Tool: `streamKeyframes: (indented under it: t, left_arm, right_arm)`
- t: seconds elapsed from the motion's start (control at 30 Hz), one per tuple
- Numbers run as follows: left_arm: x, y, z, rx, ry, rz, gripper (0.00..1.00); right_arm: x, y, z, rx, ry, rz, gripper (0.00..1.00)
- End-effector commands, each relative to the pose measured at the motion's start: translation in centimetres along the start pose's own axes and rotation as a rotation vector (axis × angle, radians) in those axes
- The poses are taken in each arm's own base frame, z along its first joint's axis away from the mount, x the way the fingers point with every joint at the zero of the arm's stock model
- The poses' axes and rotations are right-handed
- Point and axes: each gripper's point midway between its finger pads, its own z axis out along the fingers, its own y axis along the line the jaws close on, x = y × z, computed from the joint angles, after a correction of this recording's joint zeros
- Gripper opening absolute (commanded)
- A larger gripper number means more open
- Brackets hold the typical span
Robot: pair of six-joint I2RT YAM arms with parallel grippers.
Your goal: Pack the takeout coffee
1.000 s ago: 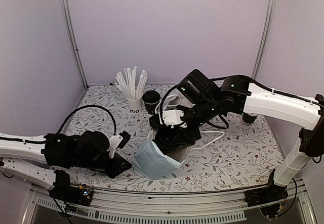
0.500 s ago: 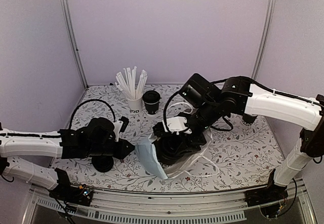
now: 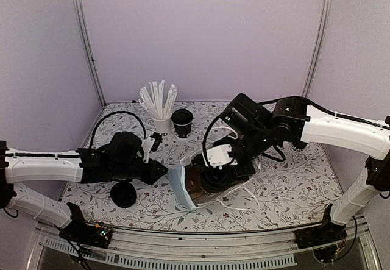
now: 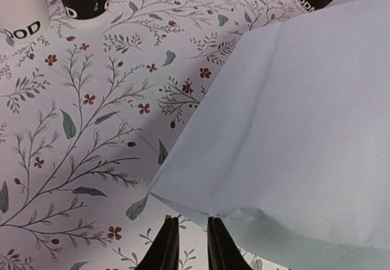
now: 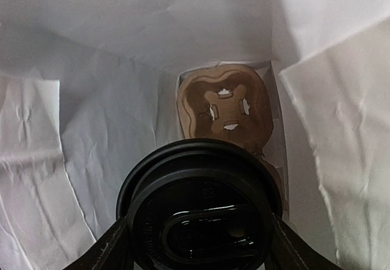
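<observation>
The takeout coffee (image 5: 201, 215), a black cup with a black lid, is held in my right gripper (image 5: 200, 245), with a finger on each side of the lid. It sits inside the mouth of a white paper bag (image 5: 97, 130), above a brown cardboard cup carrier (image 5: 224, 108) at the bag's bottom. In the top view my right gripper (image 3: 216, 175) is in the bag's open mouth and the bag (image 3: 181, 188) lies mid-table. My left gripper (image 3: 162, 171) is at the bag's left edge. In the left wrist view its jaws (image 4: 192, 239) are nearly together, just short of the bag's lower edge (image 4: 292, 130).
A white cup of straws (image 3: 159, 108) and a lidded black cup (image 3: 182, 122) stand at the back. A pile of black lids (image 3: 124, 194) lies at the front left. Another cup (image 3: 298, 143) stands behind the right arm. The bag's handles (image 3: 247, 202) trail to the right.
My left gripper has moved toward the back from the lid pile to the bag's left edge. My right gripper has gone down and forward with the coffee into the bag, whose mouth now stands open.
</observation>
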Motion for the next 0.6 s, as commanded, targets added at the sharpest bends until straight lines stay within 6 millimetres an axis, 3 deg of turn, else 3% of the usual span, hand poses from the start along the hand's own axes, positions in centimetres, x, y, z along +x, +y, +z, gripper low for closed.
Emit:
streamKeyframes:
  t: [0.0, 0.17, 0.27, 0.43, 0.57]
  left_arm:
    - [-5.3, 0.2, -1.9, 0.001, -0.139, 0.048, 0.20]
    - [-9.7, 0.9, -2.3, -0.013, -0.216, 0.076, 0.27]
    - [-11.8, 1.1, -1.4, 0.002, -0.237, 0.088, 0.36]
    - [-15.4, -0.8, 1.6, 0.108, -0.283, 0.128, 0.44]
    - [-15.8, -2.6, 5.4, 0.219, -0.251, 0.153, 0.46]
  right_arm:
    - [0.2, -1.5, -1.3, 0.110, 0.021, -0.052, 0.43]
    - [1.7, -2.9, -1.6, 0.205, 0.090, -0.073, 0.42]
    - [2.2, -3.1, -1.7, 0.238, 0.104, -0.088, 0.42]
    - [2.3, -2.9, -1.5, 0.232, 0.104, -0.101, 0.41]
    - [2.5, -2.9, -1.1, 0.235, 0.103, -0.116, 0.41]
